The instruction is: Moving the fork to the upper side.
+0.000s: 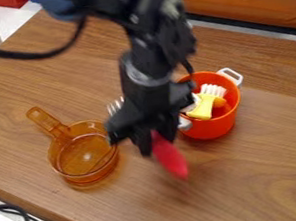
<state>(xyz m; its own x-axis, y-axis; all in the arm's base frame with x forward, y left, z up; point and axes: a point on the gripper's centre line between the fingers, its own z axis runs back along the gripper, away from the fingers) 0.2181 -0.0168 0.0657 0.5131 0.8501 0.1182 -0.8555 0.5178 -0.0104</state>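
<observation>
The black gripper (pixel 145 139) hangs over the middle of the wooden surface, between the amber pan and the orange pot. It is shut on the fork (pixel 170 159), whose red handle sticks out below it, slanting down to the right. Pale tines show at the gripper's upper left, and the fork's middle is hidden behind the gripper. Both the gripper and the handle look blurred.
Left of the gripper stands a transparent amber pan (pixel 85 174), its handle pointing to the upper left. Close on the right is an orange pot (pixel 214 128) holding yellow and white items. An orange panel (pixel 246 1) borders the upper right.
</observation>
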